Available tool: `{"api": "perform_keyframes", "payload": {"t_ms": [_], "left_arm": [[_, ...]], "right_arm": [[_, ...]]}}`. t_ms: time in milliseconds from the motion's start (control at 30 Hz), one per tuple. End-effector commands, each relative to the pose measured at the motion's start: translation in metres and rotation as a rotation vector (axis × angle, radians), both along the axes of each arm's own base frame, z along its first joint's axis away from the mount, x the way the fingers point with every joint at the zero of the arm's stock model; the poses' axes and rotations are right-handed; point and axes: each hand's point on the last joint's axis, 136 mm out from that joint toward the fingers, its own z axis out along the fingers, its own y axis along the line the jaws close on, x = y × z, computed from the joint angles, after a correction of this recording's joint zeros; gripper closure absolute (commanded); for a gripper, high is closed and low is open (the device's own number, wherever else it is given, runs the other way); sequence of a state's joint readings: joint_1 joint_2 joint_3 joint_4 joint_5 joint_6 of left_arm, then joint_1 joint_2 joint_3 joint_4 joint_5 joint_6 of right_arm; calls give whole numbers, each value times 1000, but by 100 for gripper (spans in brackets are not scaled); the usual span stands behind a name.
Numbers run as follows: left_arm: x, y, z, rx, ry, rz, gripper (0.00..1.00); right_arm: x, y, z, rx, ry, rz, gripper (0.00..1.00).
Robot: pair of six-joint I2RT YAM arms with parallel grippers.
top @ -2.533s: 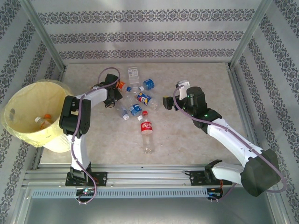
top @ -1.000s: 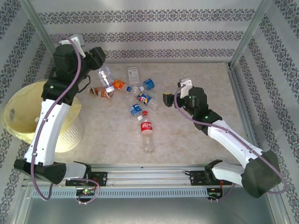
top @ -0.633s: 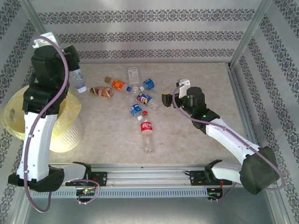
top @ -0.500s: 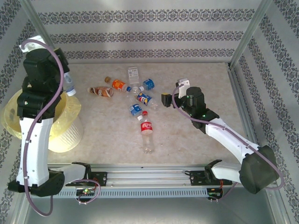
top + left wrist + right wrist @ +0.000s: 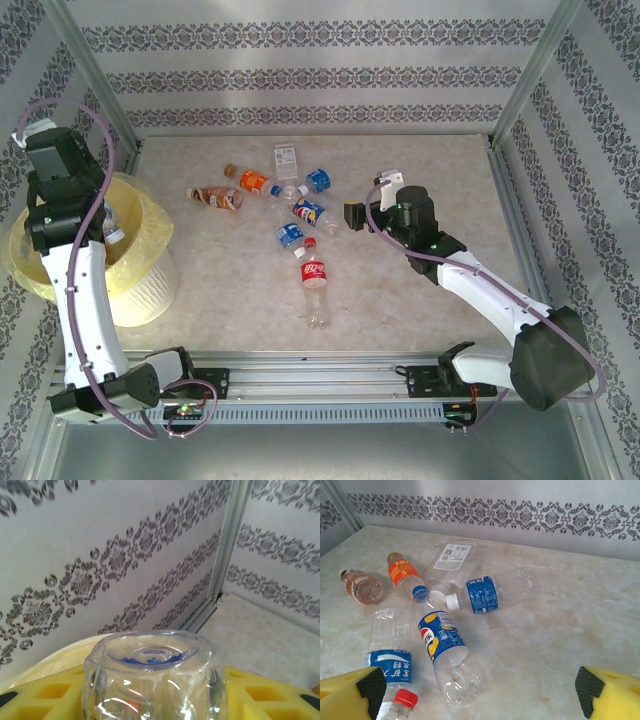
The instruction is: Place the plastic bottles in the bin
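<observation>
The left hand (image 5: 155,702) was closed on a clear bottle (image 5: 152,665), gripping it near the base. It held the bottle over the open mouth of the bin (image 5: 148,222), evidently so that release would drop the bottle inside. The right hand (image 5: 480,692) was wide open and empty, well above the surface (image 5: 560,630) and aimed at the loose bottles (image 5: 445,655). These lay on their sides just ahead of the hand, untouched, well apart from the bin.
</observation>
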State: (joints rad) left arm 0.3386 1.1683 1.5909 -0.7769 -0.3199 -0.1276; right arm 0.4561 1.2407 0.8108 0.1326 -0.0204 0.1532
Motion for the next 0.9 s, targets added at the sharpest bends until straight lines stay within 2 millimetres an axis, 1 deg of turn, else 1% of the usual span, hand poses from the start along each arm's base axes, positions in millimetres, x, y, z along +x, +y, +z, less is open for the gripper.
{"api": "perform_keyframes", "payload": {"t_ms": [0, 67, 133, 200, 333, 500, 733, 867], "left_arm": [[0, -2, -7, 11, 18, -51, 45], [0, -2, -18, -1, 45, -55, 45], [0, -7, -29, -21, 64, -79, 43], [0, -12, -38, -48, 74, -99, 38], [1, -22, -47, -90, 79, -149, 26], [0, -31, -40, -118, 45, -181, 20], [5, -43, -30, -191, -11, -219, 16], [8, -49, -24, -261, -62, -218, 15]], "right_arm": [[6, 7, 16, 28, -34, 16, 2], [7, 8, 16, 30, -31, 18, 2], [8, 9, 15, 30, -29, 20, 2], [10, 11, 15, 34, -26, 23, 2], [11, 13, 14, 39, -21, 28, 2], [12, 15, 14, 45, -18, 31, 2], [11, 14, 12, 44, -14, 28, 2], [10, 13, 12, 45, -15, 27, 2]]}}
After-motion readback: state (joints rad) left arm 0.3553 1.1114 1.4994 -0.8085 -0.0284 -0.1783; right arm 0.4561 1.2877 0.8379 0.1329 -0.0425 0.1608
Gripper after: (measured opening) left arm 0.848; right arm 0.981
